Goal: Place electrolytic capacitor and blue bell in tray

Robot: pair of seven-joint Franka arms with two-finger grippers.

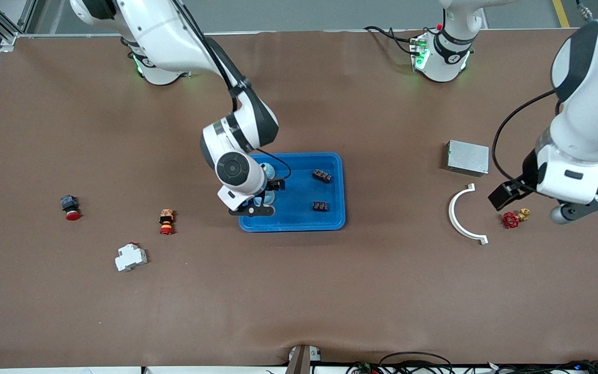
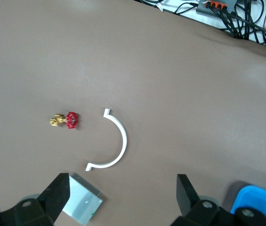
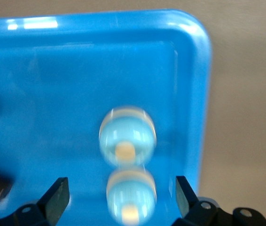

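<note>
My right gripper point(image 1: 263, 203) hangs low over the blue tray point(image 1: 333, 224), at the end of the tray toward the right arm's side of the table, fingers point(image 3: 58, 197) spread wide and holding nothing. In the right wrist view two pale-blue bell-like domes point(image 3: 127, 136) lie in the tray between the spread fingers, one just beside the other, each with a cream spot at its centre; the picture is smeared, so I cannot tell whether they touch. Two small dark components point(image 1: 322, 176) also sit in the tray, toward the left arm's end; I cannot tell if either is the electrolytic capacitor. My left gripper point(image 1: 548, 200) moves through the air over the table near the left arm's end, fingers point(image 2: 60, 193) apart, empty. Close to it on the table lie a white curved bracket point(image 1: 462, 214), a red-handled brass valve point(image 1: 514, 218) just beside that, and a grey metal box point(image 1: 467, 157) farther from the front camera. Toward the right arm's end: a red push-button point(image 1: 70, 206), an orange-and-red switch point(image 1: 166, 221), a white breaker-like block point(image 1: 131, 257).
</note>
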